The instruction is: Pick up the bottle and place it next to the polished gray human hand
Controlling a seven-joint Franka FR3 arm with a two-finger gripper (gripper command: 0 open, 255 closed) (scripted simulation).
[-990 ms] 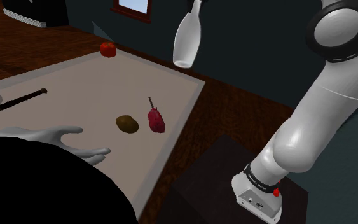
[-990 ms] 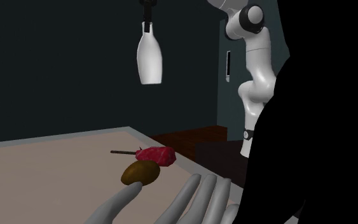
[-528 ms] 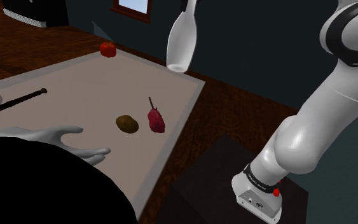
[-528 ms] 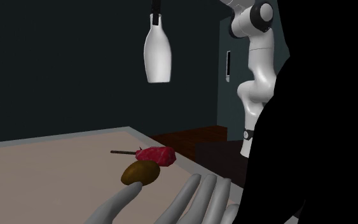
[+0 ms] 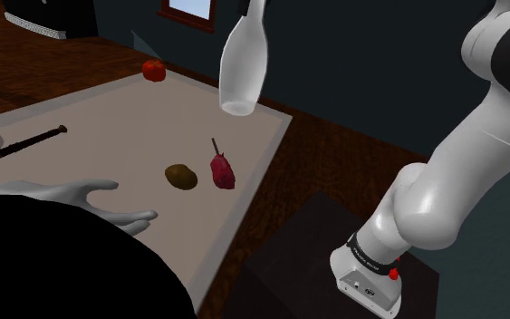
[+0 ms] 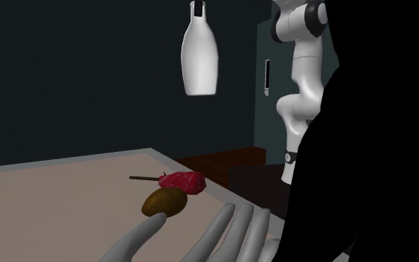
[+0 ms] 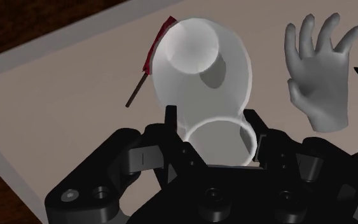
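Bottle (image 5: 243,63), clasped in fingers (image 7: 170,119), shifted closer over table (image 5: 108,118).

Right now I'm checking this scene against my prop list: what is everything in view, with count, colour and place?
table: one, beige top, on a brown wood floor
bottle: one, white, in the air above the table's far edge
hand: one, grey, flat on the table's near side
oval lump: one, brown, mid-table
stemmed lump: one, dark red, beside the oval lump
round fruit: one, red, far corner
bat: one, dark, shoulder view's left edge
window: one, red-brown frame, far wall
stand: one, dark, beside the table
arm: one, white
end effector: one, black, clasping the bottle's neck
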